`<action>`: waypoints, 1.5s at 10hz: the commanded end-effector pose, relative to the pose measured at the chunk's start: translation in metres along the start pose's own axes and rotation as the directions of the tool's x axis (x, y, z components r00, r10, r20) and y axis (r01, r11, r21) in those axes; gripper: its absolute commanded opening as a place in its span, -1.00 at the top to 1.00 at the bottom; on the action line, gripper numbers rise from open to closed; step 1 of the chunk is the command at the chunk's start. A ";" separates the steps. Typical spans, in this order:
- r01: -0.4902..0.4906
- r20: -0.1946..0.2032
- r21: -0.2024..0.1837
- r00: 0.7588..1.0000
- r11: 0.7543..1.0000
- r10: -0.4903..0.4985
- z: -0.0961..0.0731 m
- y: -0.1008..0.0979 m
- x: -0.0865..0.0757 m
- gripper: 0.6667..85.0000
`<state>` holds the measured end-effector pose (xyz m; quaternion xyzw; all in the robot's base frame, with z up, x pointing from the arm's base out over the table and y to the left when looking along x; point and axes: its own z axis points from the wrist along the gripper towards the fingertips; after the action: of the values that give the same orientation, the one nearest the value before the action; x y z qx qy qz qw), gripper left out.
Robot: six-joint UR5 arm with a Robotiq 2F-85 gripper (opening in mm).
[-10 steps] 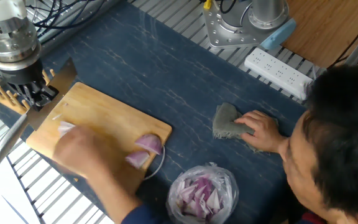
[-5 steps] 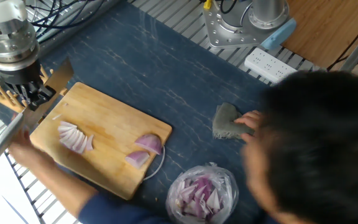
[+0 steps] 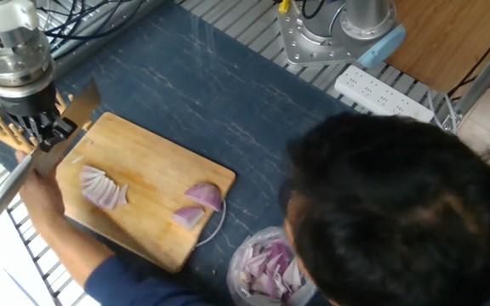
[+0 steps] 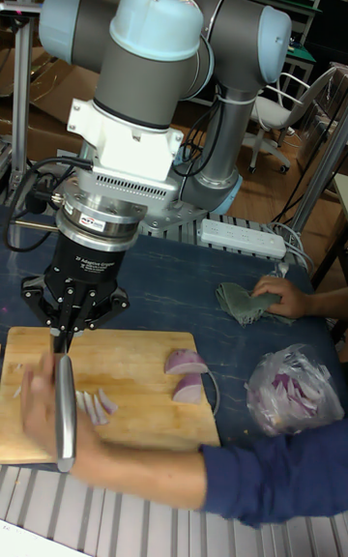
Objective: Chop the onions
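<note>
On the wooden cutting board [image 3: 151,174], a fanned row of red onion slices [image 3: 102,189] lies at the left. Two red onion wedges [image 3: 204,195] sit near the board's right edge. In the tall fixed view the slices [image 4: 97,405] and wedges [image 4: 186,371] lie on the same board [image 4: 135,364]. My gripper [image 3: 45,134] hangs over the board's far left corner, shut on a knife [image 3: 7,194] whose grey blade slants down past the left edge. Seen from the front, the gripper [image 4: 64,335] holds the knife [image 4: 65,412] with its handle toward the table's front edge.
A person's hand [image 3: 45,200] rests at the board's left edge beside the blade, and their head [image 3: 398,221] fills the lower right. A clear bag of chopped onion [image 3: 266,268] lies right of the board. A grey cloth [image 4: 242,304] and a power strip [image 3: 381,95] sit further right.
The person's hand left the middle of the board, uncovering the slices, and now sits at its left edge. Their head leaned in and hides the cloth. My arm has not moved.
</note>
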<state>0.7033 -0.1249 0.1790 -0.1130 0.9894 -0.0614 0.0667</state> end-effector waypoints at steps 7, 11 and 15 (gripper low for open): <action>-0.040 0.005 -0.034 0.999 0.999 0.040 -0.001 0.009 -0.001 0.98; -0.107 0.033 -0.065 0.993 0.992 0.109 -0.002 0.016 -0.010 0.98; -0.070 0.042 -0.035 0.997 0.997 0.071 -0.002 0.001 -0.013 0.98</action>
<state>0.7105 -0.1150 0.1794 -0.0757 0.9928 -0.0412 0.0837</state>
